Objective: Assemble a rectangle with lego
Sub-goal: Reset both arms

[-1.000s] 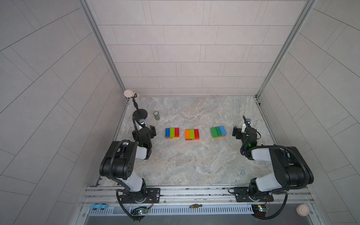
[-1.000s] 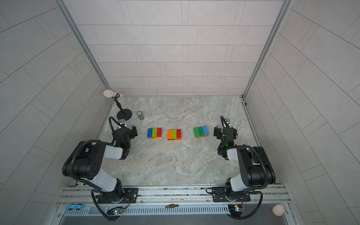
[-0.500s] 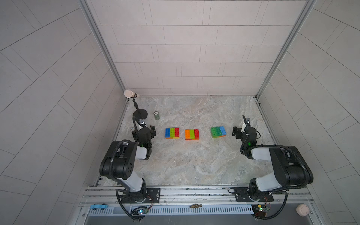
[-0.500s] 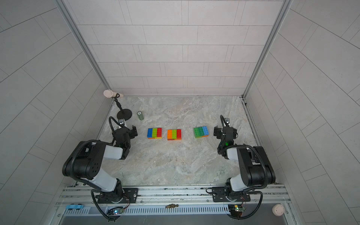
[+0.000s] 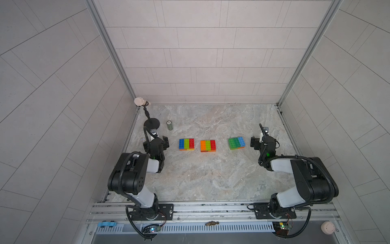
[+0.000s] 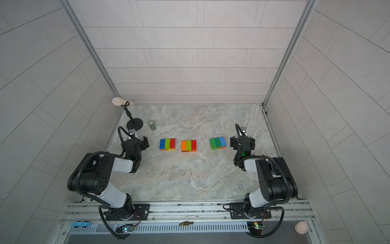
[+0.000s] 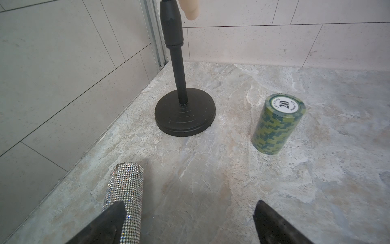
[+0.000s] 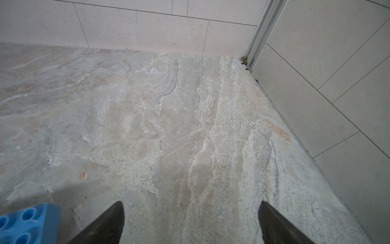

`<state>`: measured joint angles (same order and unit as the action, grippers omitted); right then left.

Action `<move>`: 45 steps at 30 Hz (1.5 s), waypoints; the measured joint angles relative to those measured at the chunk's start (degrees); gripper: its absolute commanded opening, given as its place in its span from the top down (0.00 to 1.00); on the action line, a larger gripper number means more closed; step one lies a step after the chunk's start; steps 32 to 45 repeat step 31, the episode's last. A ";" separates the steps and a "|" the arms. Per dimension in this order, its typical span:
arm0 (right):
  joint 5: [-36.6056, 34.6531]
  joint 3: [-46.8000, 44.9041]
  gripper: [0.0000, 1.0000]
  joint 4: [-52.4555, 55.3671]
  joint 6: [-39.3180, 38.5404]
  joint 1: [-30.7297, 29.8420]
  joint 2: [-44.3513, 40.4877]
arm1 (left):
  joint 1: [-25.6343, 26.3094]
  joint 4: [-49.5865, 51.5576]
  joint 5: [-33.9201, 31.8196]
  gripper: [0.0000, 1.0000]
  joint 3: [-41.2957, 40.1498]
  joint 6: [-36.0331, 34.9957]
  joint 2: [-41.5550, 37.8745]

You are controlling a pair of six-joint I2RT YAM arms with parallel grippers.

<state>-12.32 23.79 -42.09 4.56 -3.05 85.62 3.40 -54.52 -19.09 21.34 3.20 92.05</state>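
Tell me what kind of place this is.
Likely a robot lab test cell: left arm and right arm bolted to a metal rail, tiled walls boxing in a marbled tabletop, and lego blocks laid out as props.

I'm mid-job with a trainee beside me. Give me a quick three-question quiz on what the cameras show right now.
1. How many separate lego blocks sit on the table?
2. True or false: the left end effector and the right end effector are both open and empty.
3. On the rightmost block, what colour is the top brick on the side toward the right end effector? A. red B. blue C. yellow

Key: 1. three; 2. true; 3. B
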 measured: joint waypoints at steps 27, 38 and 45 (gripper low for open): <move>-0.57 0.00 0.00 0.33 -0.04 -0.07 0.04 | 0.00 0.09 2.71 0.00 0.02 -1.20 0.00; -0.57 0.00 0.00 0.33 -0.04 -0.07 0.04 | -0.57 1.55 9.07 0.00 0.61 -2.25 0.00; -0.57 0.00 0.00 0.33 -0.04 -0.07 0.04 | -0.57 1.55 9.07 0.00 0.61 -2.25 0.00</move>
